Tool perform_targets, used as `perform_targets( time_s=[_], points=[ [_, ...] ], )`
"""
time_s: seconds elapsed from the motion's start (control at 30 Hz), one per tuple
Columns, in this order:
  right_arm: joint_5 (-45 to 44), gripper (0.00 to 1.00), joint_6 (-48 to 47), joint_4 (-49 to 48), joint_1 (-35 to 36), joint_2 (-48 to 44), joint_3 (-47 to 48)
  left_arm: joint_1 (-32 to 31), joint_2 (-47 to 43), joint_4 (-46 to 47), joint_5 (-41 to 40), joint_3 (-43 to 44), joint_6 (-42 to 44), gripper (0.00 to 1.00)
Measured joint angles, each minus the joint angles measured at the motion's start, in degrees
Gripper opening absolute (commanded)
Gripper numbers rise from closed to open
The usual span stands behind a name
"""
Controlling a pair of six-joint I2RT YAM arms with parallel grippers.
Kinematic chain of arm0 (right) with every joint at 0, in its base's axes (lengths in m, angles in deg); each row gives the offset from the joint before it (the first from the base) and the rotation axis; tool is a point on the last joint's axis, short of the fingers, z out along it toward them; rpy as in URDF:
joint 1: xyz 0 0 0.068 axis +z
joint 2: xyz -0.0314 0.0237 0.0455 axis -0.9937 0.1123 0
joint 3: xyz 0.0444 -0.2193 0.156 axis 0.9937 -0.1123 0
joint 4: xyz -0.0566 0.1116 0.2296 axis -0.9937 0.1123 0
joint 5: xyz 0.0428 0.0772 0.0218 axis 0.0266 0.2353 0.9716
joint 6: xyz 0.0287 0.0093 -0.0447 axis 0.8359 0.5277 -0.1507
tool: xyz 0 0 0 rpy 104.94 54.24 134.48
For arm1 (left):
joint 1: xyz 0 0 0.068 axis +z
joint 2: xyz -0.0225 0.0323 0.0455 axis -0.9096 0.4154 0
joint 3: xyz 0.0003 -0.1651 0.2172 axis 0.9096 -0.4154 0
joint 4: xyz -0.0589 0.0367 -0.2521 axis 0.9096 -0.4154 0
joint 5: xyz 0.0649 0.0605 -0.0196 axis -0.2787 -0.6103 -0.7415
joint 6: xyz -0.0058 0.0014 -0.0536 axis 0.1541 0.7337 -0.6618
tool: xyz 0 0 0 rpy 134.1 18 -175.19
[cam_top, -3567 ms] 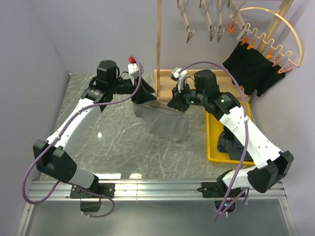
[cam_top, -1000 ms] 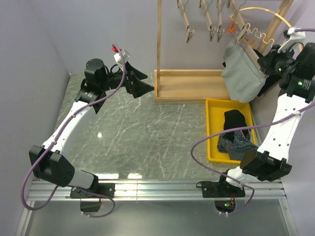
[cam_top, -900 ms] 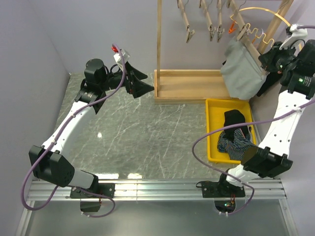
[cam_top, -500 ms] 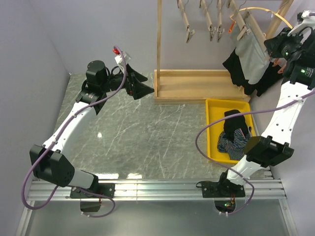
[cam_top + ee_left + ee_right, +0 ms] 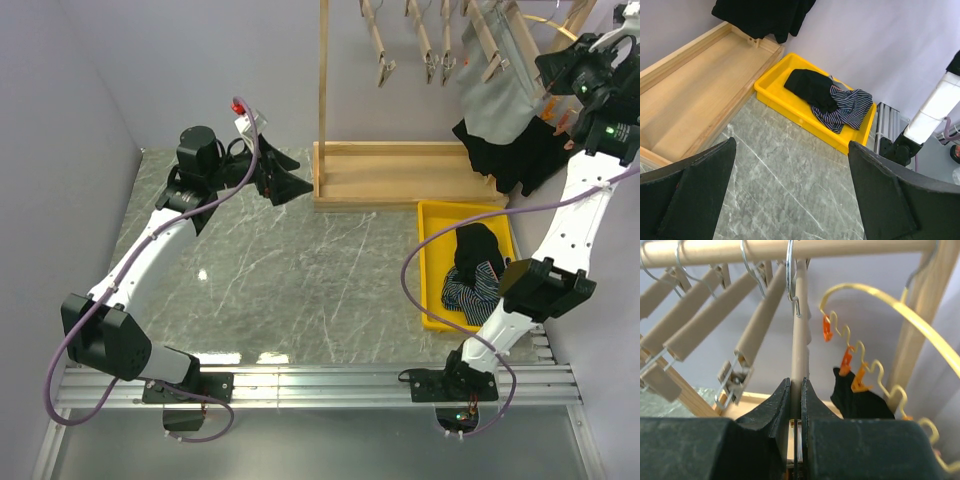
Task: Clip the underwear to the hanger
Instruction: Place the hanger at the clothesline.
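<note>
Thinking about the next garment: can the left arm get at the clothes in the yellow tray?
Probably yes: the left gripper is open, nothing stands between it and the yellow tray, and the right gripper is up gripping a hanger.

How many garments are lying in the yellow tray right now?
2, both in the yellow tray: a black garment and a striped garment, overlapping each other. More could be hidden underneath them.

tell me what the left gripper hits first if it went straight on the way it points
Probably the wall beyond the yellow tray: the open left gripper points almost level, well above the tabletop, though depth is unclear.
</note>
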Motion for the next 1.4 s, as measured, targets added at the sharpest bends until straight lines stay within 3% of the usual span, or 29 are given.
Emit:
perform_targets(
  time_s=[0.6,1.4],
  points=[
    [-6.1,0.0,0.35,-3.26,4.66,8.17,9.05,0.13,-1.14,0.0,-0.02,-2.16,0.11,0.99],
    [-13.07,0.03,-0.44,-6.05,7.3,12.98,11.52,1.33,-3.87,-0.22,-0.24,-5.31,0.0,0.99]
  ],
)
